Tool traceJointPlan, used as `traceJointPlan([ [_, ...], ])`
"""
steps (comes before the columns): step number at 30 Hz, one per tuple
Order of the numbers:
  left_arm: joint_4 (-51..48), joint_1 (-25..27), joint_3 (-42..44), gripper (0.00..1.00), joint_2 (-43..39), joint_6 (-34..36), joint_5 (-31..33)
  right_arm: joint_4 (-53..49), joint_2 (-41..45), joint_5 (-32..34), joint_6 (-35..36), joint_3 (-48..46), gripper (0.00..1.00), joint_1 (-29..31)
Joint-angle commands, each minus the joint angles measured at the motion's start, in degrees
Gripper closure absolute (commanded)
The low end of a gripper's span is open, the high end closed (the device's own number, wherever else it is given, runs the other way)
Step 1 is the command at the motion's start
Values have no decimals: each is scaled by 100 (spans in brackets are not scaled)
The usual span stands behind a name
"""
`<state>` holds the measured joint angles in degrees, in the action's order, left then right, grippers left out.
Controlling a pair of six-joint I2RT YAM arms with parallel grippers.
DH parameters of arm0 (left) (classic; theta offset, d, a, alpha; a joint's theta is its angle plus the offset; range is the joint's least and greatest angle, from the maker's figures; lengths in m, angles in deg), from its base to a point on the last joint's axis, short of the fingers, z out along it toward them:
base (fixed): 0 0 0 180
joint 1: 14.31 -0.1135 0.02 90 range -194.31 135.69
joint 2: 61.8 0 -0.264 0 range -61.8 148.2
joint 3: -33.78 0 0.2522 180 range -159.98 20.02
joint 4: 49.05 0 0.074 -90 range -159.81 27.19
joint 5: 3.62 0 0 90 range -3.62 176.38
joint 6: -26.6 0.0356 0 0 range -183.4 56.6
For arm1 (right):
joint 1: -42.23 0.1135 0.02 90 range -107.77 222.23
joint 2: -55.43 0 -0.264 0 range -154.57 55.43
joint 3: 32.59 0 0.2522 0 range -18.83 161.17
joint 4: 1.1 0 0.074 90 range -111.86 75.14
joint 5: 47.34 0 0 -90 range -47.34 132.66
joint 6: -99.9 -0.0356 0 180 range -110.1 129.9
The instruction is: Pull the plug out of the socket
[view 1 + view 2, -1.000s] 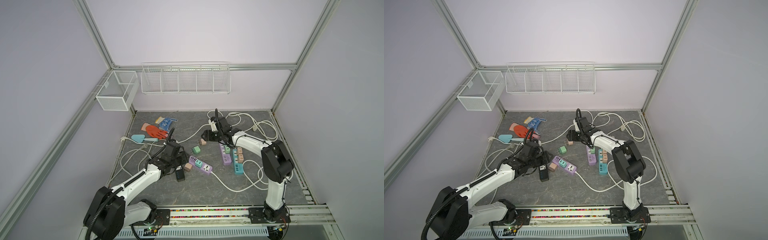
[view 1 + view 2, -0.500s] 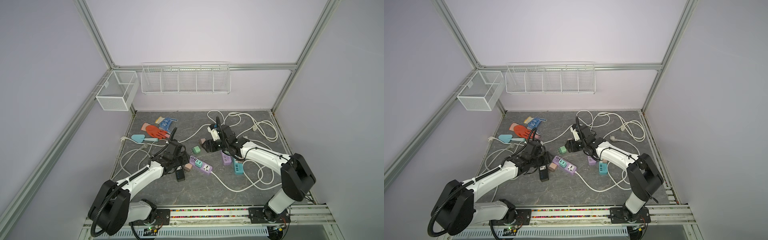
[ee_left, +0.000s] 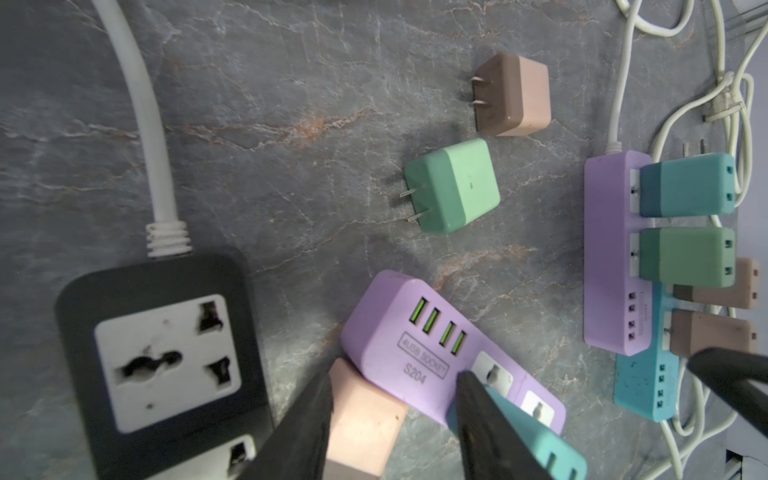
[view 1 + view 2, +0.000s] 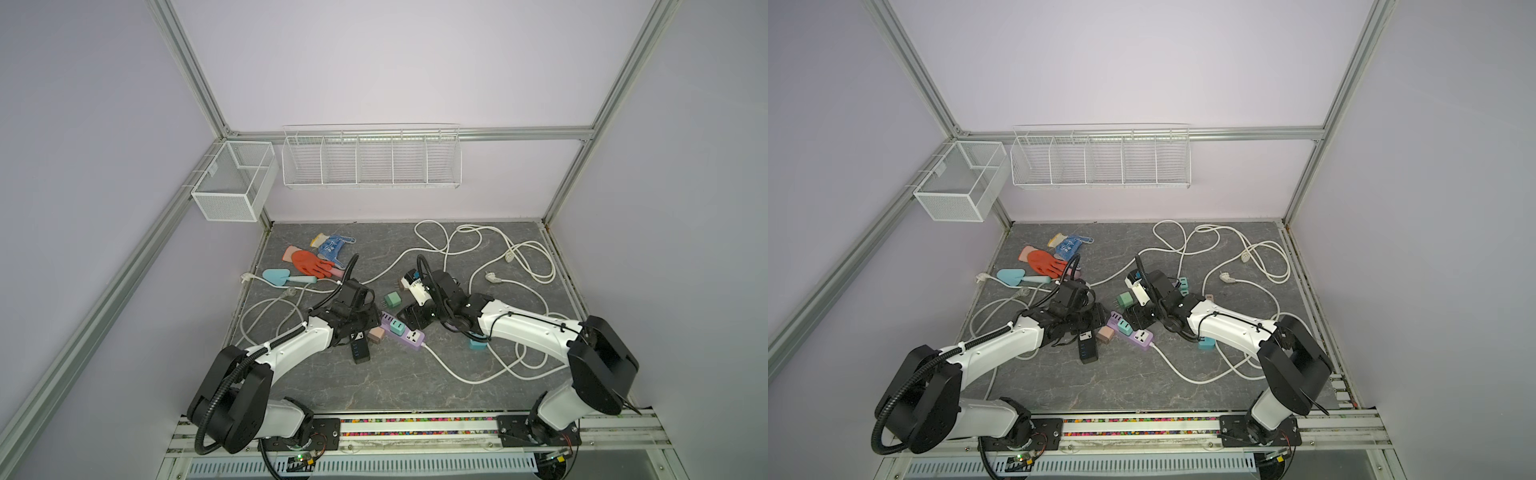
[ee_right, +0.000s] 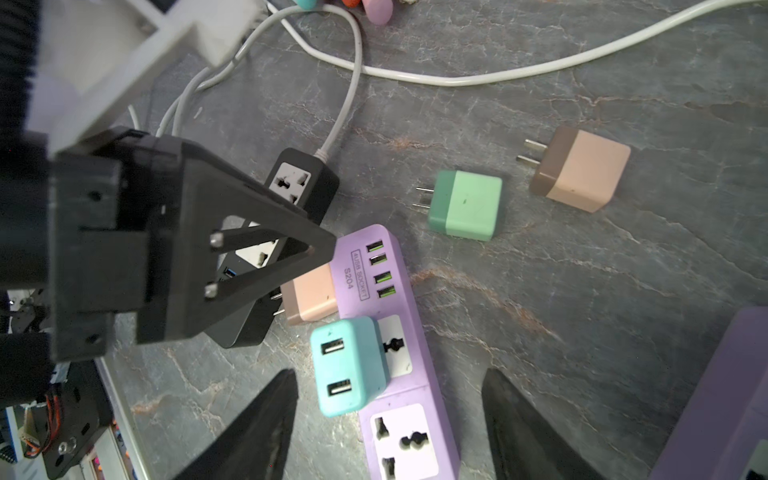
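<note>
Mid-frame in a top view, teal plug [image 4: 397, 328] sits seated in purple strip [image 4: 414, 340]. Right gripper [image 5: 388, 372] spread astride it, not touching. Left gripper [image 3: 395, 374] brackets strip's USB end; grip unclear. Risk: unpinned strip lifts with plug, pull fails.

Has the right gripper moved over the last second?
Yes. The right gripper has come forward, toward the camera, down to the purple power strip, which lies where it did.
</note>
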<state>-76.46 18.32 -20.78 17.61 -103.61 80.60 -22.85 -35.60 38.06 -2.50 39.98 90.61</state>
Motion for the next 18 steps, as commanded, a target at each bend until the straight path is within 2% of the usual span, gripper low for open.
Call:
traceJointPlan([
  [1, 107, -31, -254, 50, 177, 68, -48, 117, -85, 296, 462, -18, 27, 267],
  [18, 144, -35, -428, 50, 673, 197, -61, -23, -647, 707, 795, 217, 31, 629],
])
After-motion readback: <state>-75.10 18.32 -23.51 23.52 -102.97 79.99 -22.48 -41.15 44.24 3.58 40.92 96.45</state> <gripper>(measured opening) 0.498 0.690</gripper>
